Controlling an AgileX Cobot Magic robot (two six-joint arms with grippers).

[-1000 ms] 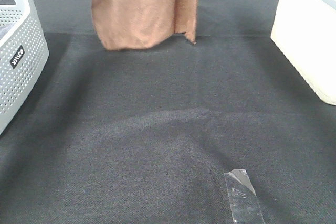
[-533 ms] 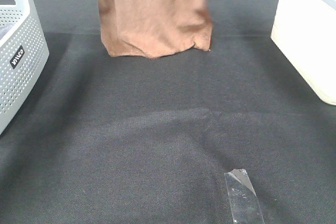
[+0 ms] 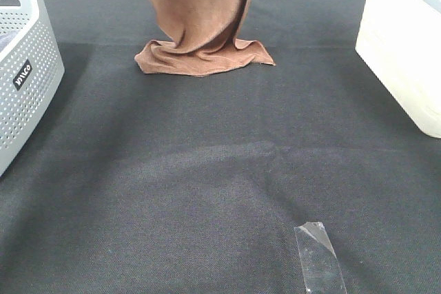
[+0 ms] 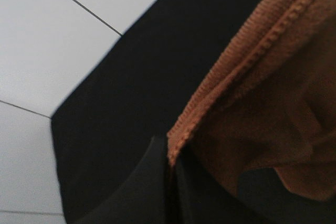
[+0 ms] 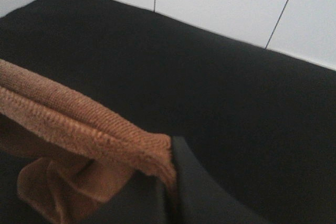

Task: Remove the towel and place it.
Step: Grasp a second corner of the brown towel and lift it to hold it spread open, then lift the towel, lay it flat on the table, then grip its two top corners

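Observation:
The brown towel [image 3: 196,15] hangs from above the top edge of the exterior high view, and its lower end lies bunched on the black table cloth [image 3: 220,170] at the back middle. Neither gripper shows in that view. In the left wrist view my left gripper [image 4: 170,182] is shut on the towel's stitched hem [image 4: 252,56]. In the right wrist view my right gripper [image 5: 168,182] is shut on another part of the towel's hem [image 5: 89,124], and the cloth droops below it.
A white perforated basket [image 3: 24,74] stands at the left edge. A cream bin [image 3: 403,46] stands at the right. A strip of clear tape [image 3: 318,259] lies near the front. A white tiled wall [image 4: 47,40] shows beyond the table's edge.
The towel has come down: a second ago its lower edge hung above the cloth, now it rests folded on the cloth, and the hanging part has narrowed.

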